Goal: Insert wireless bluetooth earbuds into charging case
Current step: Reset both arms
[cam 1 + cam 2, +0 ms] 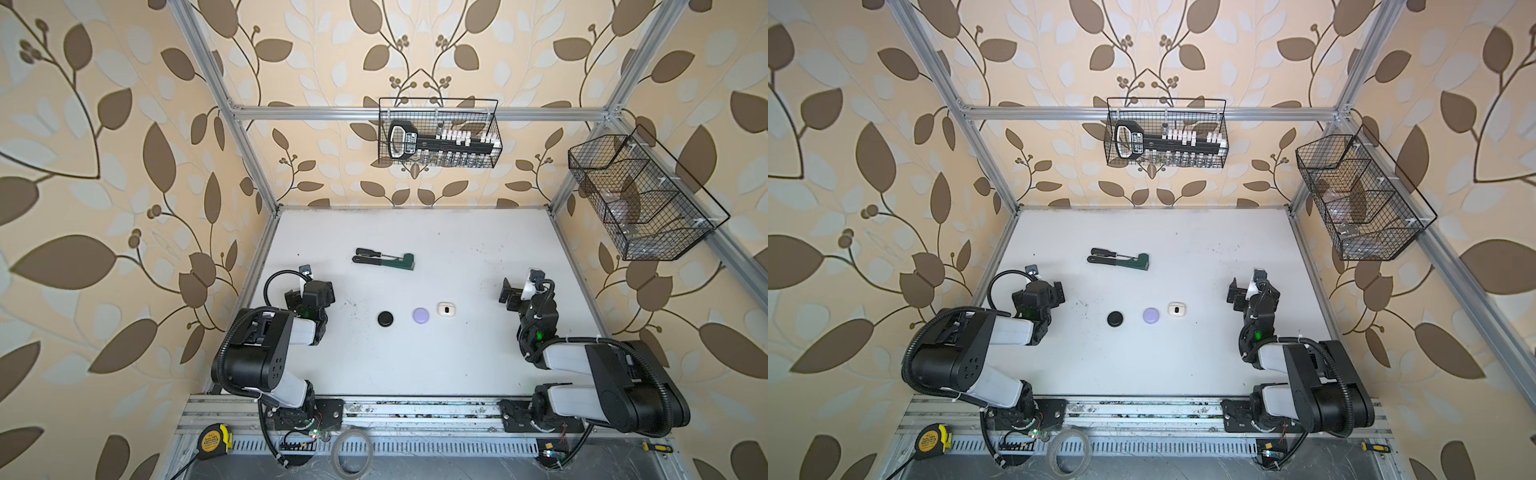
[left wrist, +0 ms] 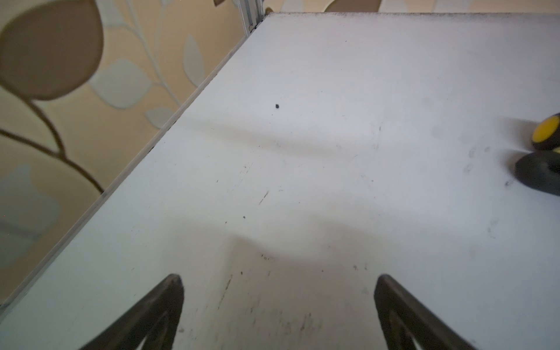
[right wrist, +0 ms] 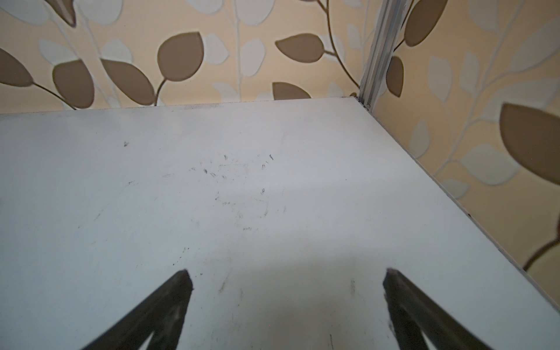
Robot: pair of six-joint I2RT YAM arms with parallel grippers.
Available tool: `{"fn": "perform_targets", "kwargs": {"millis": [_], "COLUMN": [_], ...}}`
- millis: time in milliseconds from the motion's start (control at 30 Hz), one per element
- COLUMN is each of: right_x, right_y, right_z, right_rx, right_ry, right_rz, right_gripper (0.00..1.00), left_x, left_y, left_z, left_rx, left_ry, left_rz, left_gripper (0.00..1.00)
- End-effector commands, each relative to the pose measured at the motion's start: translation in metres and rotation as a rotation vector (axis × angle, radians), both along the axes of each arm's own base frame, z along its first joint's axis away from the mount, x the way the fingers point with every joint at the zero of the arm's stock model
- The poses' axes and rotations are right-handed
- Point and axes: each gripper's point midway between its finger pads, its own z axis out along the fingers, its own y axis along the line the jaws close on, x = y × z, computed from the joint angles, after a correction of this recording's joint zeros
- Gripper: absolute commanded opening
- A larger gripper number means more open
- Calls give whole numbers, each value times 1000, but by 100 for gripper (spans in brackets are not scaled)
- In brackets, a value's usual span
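Observation:
Three closed charging cases lie in a row mid-table in both top views: a black round case (image 1: 385, 319), a lilac round case (image 1: 421, 315) and a white rounded case (image 1: 446, 308) with a dark mark on its lid. The earbuds are out of view. My left gripper (image 1: 318, 289) hovers left of the black case, open, with only bare table between its fingertips in the left wrist view (image 2: 278, 277). My right gripper (image 1: 510, 295) is right of the white case, also open and empty in the right wrist view (image 3: 288, 272). Neither touches a case.
A screwdriver and a green hand tool (image 1: 384, 259) lie behind the cases; their handle ends (image 2: 547, 133) show in the left wrist view. Wire baskets hang on the back rail (image 1: 440, 133) and right rail (image 1: 640, 195). A tape measure (image 1: 214, 440) and tape roll (image 1: 352, 451) sit at the front.

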Motion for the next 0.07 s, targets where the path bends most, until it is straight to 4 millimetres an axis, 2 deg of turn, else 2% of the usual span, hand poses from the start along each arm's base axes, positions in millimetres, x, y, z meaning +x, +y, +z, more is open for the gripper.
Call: {"fn": "perform_targets", "kwargs": {"millis": [0,33], "right_x": [7,6], "right_y": [3,3], "right_z": [15,15], "right_rx": [-13,-13], "right_ry": [-49,-51], "right_rz": [16,16], "right_gripper": [100,100], "left_x": [16,16], "left_y": [-4,-4], "left_z": [27,27], "left_rx": [-12,-10], "left_ry": [-98,-100], "left_rz": [-31,-31], "left_gripper": [99,99]}}
